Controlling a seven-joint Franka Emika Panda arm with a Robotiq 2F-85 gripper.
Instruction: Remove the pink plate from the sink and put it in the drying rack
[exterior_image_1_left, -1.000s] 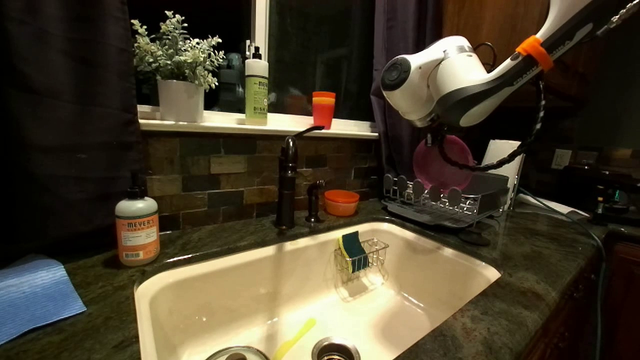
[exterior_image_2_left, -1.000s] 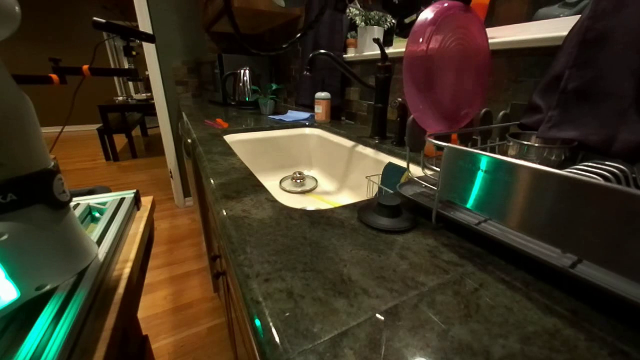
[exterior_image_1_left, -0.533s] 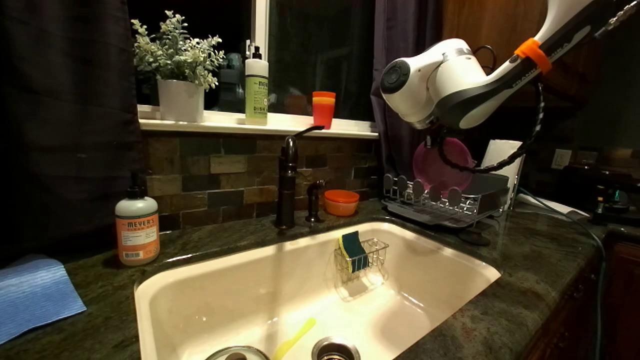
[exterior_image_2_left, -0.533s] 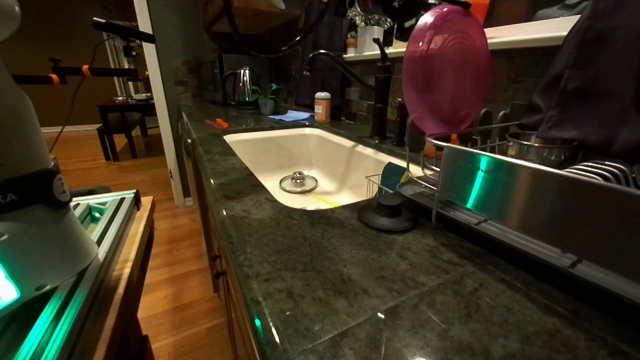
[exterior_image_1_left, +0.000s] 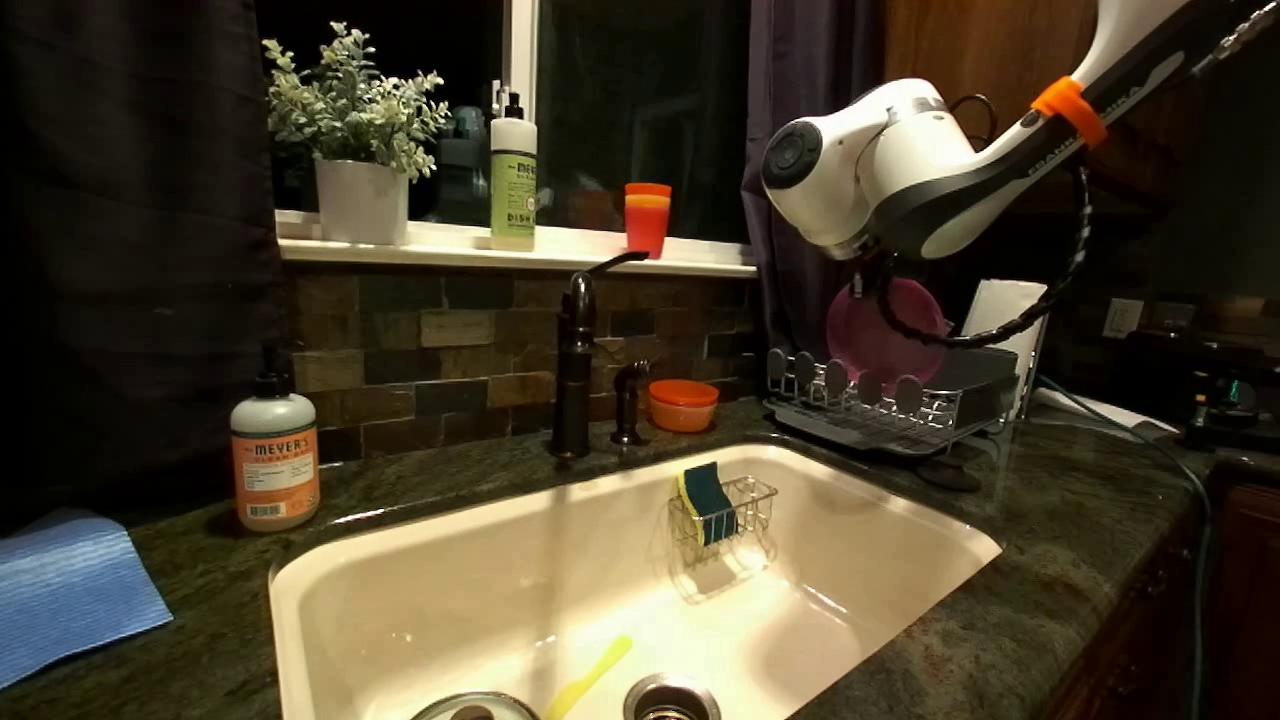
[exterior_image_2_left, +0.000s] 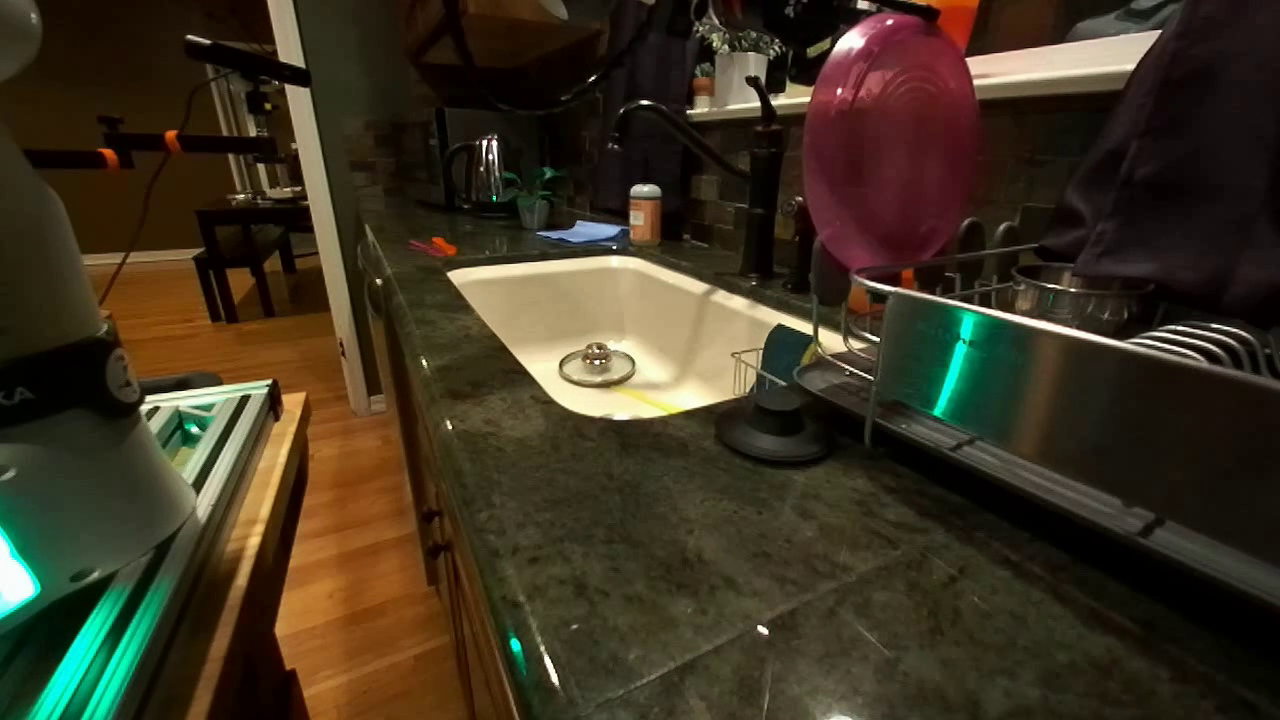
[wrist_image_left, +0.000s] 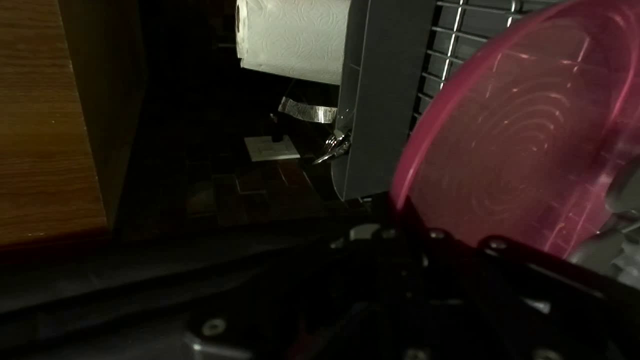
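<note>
1. The pink plate (exterior_image_2_left: 890, 140) is on edge, nearly upright, at the drying rack (exterior_image_2_left: 1050, 370); in an exterior view its lower edge dips behind the tines. Whether it touches the wires, I cannot tell.
2. The gripper (wrist_image_left: 400, 227) is clamped on the plate's upper edge.
3. The rack stands on the counter (exterior_image_2_left: 640, 520) near the sink (exterior_image_1_left: 440, 590), with a shiny metal bowl (exterior_image_2_left: 1080, 295) inside it.
4. In the sink are a glass lid (exterior_image_2_left: 597, 372), a yellow utensil (exterior_image_1_left: 595, 675) and a sponge (exterior_image_1_left: 708, 505) leaning in a wire caddy (exterior_image_1_left: 752, 500).
5. Behind the sink stand the faucet (exterior_image_1_left: 573, 370) and an orange bowl (exterior_image_1_left: 683, 407).
6. A potted plant (exterior_image_1_left: 362, 200), dish soap (exterior_image_1_left: 513, 195) and an orange-red cup (exterior_image_1_left: 648, 220) stand on the windowsill (exterior_image_1_left: 580, 248).
7. Beyond the rack, the wrist view shows paper towels (wrist_image_left: 295, 40).
</note>
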